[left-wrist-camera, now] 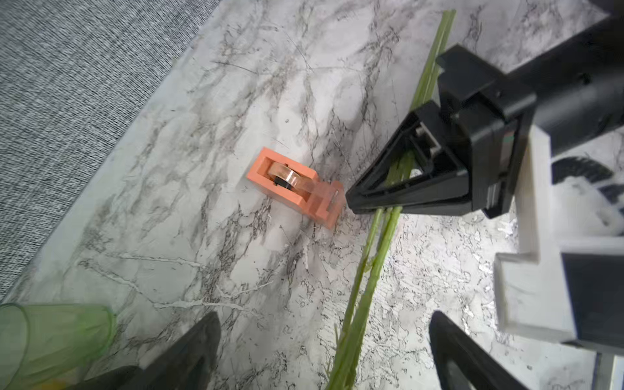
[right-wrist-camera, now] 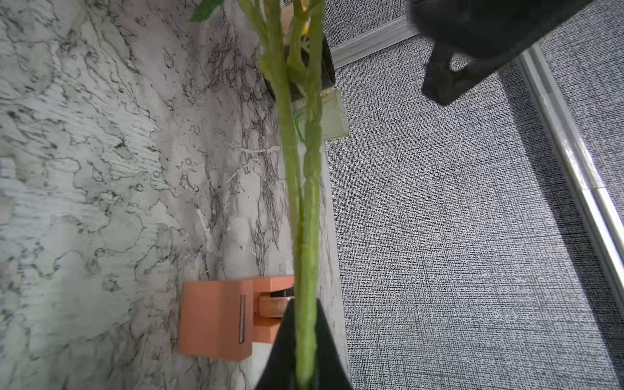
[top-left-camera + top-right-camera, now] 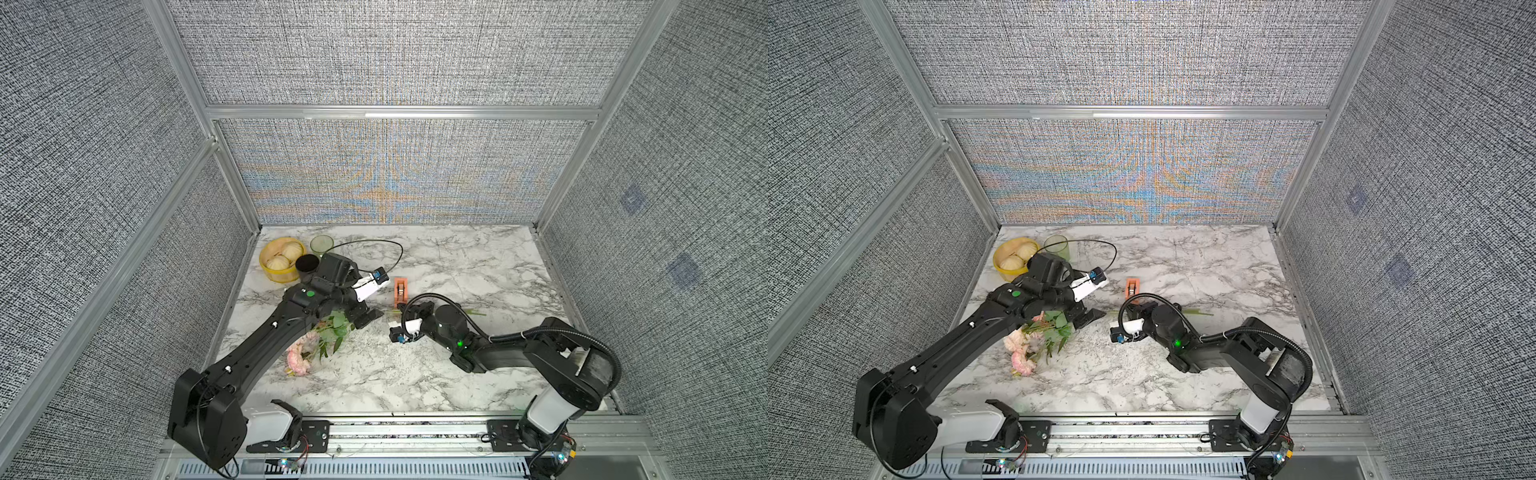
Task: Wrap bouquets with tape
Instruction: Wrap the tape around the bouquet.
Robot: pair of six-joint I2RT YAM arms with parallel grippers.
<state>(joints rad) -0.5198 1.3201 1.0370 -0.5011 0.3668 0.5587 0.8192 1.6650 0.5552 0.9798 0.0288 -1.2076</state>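
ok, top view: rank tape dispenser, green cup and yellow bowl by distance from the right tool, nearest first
1. tape dispenser: right at the tip of the right tool, on its far side.
2. green cup: back left of the table.
3. yellow bowl: back-left corner, beyond the cup.

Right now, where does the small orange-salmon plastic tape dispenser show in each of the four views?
In both top views: the orange-salmon tape dispenser stands mid-table.
Left wrist: the dispenser sits mid-picture.
Right wrist: the dispenser is partly behind the green flower stems.
Shared landmark: those stems, running past one end of it.
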